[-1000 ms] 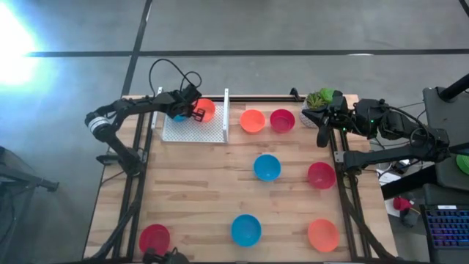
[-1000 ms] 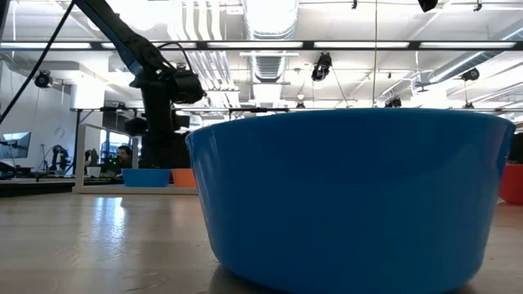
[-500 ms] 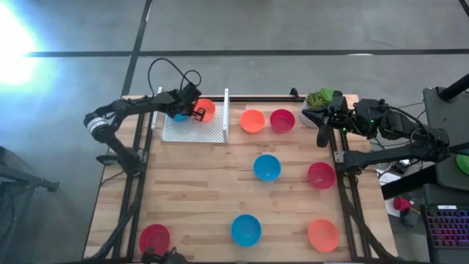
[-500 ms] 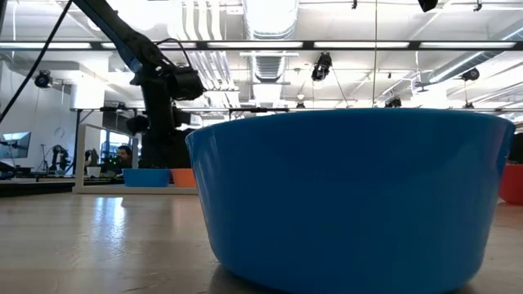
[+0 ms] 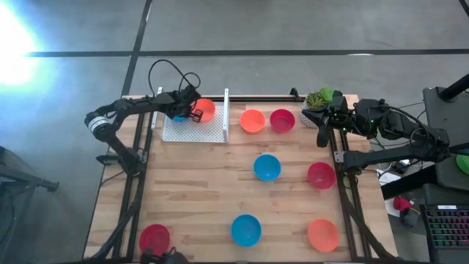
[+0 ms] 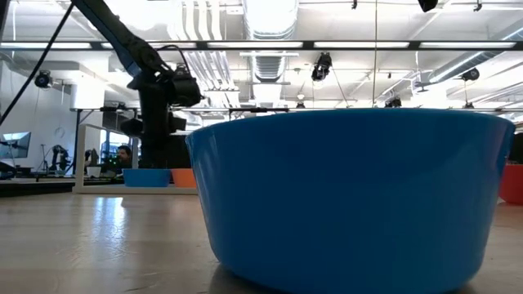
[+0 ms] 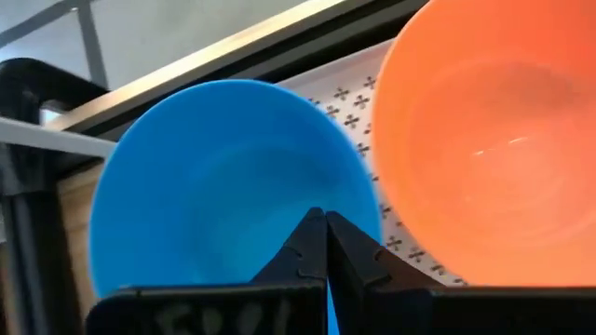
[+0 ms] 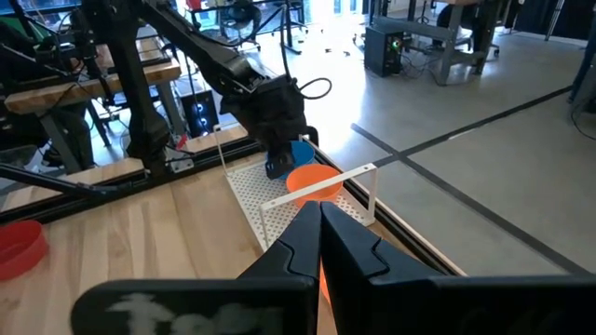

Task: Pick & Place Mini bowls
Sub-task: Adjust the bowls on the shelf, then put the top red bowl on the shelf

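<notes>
A white perforated tray (image 5: 194,130) at the far left holds a blue mini bowl (image 5: 178,116) and an orange mini bowl (image 5: 207,110), side by side on their bases. They also show in the left wrist view, blue (image 7: 205,186) and orange (image 7: 494,140). My left gripper (image 5: 192,113) hovers over them, shut (image 7: 326,223) with nothing between its fingers, its tips above the blue bowl's rim next to the orange bowl. My right gripper (image 5: 321,136) waits shut (image 8: 319,216) at the table's right edge. Several other mini bowls stand on the table.
On the wooden table stand an orange bowl (image 5: 252,121), a red bowl (image 5: 282,120), a blue bowl (image 5: 267,167), a red bowl (image 5: 321,175), a blue bowl (image 5: 245,229), an orange bowl (image 5: 322,235) and a red bowl (image 5: 154,238). A potted plant (image 5: 320,98) is at the far right. The tray has an upright wall (image 5: 226,116).
</notes>
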{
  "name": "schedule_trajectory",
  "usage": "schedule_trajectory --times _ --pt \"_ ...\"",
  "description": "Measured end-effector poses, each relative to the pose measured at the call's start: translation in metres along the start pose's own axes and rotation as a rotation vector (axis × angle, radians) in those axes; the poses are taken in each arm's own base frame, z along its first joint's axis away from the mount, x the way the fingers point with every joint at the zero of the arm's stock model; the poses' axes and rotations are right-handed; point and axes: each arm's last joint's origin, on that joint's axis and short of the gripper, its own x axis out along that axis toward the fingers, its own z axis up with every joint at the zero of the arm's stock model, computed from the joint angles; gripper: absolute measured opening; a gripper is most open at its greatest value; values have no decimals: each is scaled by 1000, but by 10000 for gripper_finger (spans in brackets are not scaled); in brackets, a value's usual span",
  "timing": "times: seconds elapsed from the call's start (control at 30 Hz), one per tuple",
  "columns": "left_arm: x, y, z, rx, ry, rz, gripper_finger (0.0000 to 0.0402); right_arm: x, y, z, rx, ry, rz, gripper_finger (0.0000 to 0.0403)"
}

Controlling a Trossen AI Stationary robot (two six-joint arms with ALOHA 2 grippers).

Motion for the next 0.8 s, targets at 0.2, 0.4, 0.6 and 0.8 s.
schedule_trajectory --times 0.2,0.4,0.6,0.8 --pt "0 -4 6 -25 -39 -83 0 0 0 0 0 0 0 8" --pt "0 -4 6 -13 -40 -91 0 0 0 0 0 0 -1 8" --pt "-15 0 11 -29 -78 -105 0 0 0 0 0 0 -1 8" --pt "-53 8 15 -12 -184 -147 0 0 0 0 0 0 -1 8"
